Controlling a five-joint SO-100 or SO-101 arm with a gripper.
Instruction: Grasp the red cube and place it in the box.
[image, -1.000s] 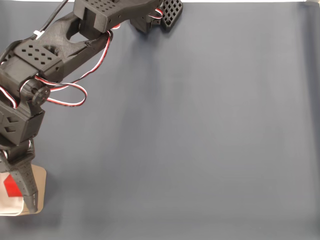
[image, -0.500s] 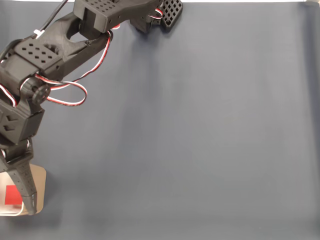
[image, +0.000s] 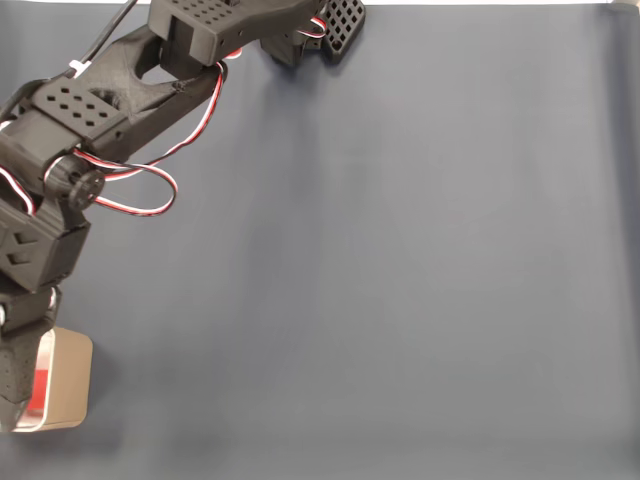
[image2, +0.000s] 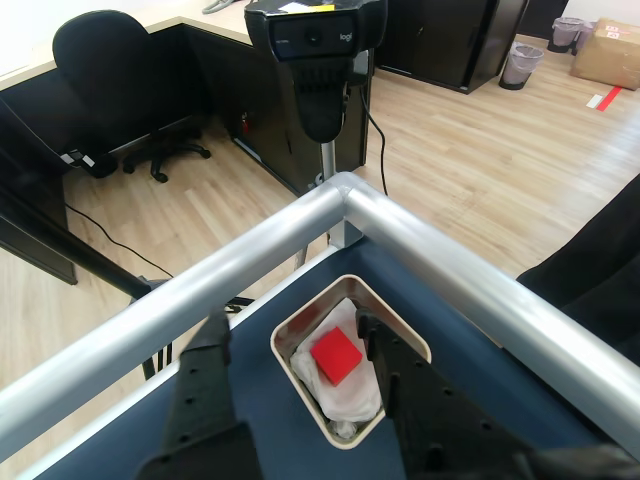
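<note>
The red cube (image2: 337, 356) lies loose inside the box (image2: 350, 282), on its white crumpled lining. My gripper (image2: 291, 325) hangs open above the box, one black finger (image2: 205, 370) left of it and the other finger (image2: 395, 375) over its right rim, neither touching the cube. In the fixed view the box (image: 72, 385) sits at the lower left corner of the mat. There the gripper (image: 18, 385) covers the box's left part, and only a sliver of the red cube (image: 39, 388) shows.
The dark blue mat (image: 400, 280) stretches open to the right of the arm (image: 110, 110). The table's metal rails (image2: 450, 285) meet at a corner just beyond the box. A webcam on a stand (image2: 318, 45) rises behind that corner.
The cube left the jaws and dropped into the box. The gripper then shifted left in the fixed view, so its finger now covers most of the cube.
</note>
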